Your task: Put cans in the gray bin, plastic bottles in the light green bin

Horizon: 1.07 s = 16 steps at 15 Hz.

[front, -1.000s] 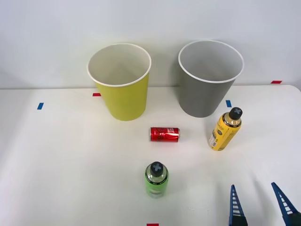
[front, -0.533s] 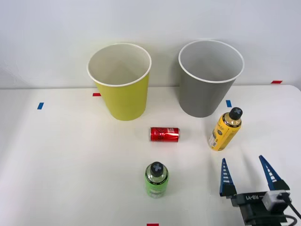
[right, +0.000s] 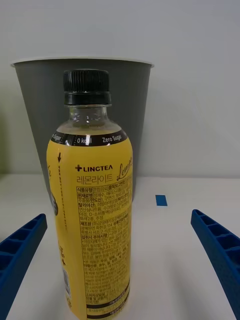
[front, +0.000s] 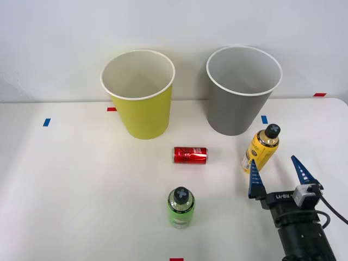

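— yellow lemon tea bottle [front: 261, 149]? 
— upright at right centre, before the gray bin [front: 243, 89], untouched.
— right gripper [front: 278, 175]? 
— lower right, blue fingers [right: 20, 247] spread wide just short of it.

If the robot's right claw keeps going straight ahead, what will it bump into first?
Most likely the yellow bottle. It stands upright right in front of the open right gripper, lined up between the two blue fingers. The gray bin stands farther back, behind the bottle.
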Each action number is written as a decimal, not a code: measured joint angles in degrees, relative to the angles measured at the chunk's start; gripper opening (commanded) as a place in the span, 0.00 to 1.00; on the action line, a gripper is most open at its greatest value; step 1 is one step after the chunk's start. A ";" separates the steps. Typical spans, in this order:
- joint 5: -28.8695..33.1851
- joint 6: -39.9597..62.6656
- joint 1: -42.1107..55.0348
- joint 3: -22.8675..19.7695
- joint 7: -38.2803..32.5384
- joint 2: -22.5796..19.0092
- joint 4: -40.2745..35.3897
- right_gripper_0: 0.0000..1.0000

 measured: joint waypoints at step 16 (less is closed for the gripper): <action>-1.32 9.20 -8.08 -2.18 -0.32 2.01 -0.01 1.00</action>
